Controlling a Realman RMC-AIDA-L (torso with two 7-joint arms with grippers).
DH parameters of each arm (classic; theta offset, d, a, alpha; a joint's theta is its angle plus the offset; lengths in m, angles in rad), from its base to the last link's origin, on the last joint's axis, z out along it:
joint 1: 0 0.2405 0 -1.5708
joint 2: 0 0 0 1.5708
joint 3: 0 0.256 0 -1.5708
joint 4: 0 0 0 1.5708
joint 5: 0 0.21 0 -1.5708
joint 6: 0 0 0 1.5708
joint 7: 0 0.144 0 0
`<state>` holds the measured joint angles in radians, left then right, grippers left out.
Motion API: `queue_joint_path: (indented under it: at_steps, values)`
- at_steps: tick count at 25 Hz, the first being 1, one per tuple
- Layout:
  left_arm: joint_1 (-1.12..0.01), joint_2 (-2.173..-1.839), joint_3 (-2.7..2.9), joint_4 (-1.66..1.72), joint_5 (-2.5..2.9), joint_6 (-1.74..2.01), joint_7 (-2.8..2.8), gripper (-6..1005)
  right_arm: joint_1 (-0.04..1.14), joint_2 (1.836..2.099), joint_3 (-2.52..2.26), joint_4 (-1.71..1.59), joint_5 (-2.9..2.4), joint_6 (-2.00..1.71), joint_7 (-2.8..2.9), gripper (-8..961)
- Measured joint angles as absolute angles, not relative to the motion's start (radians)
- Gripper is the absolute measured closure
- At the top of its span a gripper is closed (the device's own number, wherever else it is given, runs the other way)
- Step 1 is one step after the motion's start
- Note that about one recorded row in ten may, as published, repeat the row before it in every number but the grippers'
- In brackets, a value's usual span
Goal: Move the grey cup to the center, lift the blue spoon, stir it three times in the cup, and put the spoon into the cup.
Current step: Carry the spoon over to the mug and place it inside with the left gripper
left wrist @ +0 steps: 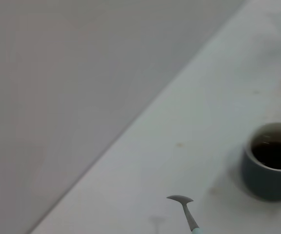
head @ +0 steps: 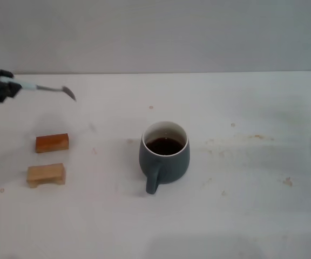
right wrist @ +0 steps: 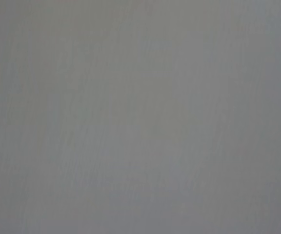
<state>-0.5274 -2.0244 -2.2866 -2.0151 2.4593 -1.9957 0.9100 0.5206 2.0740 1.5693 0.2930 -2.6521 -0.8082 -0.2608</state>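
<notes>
The grey cup (head: 164, 155) stands near the middle of the white table, its handle toward the front and dark liquid inside; it also shows in the left wrist view (left wrist: 272, 163). At the far left edge, my left gripper (head: 4, 86) is shut on the pale handle of the blue spoon (head: 47, 89), holding it above the table. The spoon's metal bowl (left wrist: 180, 199) points toward the cup and hangs well to the left of it. My right gripper is out of view; its wrist camera shows only a plain grey surface.
Two small wooden blocks lie at the left: an orange one (head: 52, 143) and a tan one (head: 46, 174) in front of it. The white table (head: 242, 205) has faint brown stains at the right. A grey wall runs behind the table.
</notes>
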Motion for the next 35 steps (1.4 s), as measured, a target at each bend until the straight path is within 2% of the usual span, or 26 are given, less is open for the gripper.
queue_joint_path:
  at_steps: [35]
  values:
    - [-0.648,-2.065,-2.088,-2.011,2.406,-2.042,0.896,826,0.523,2.074,1.56,0.3,-2.66,-0.772,-0.261,904]
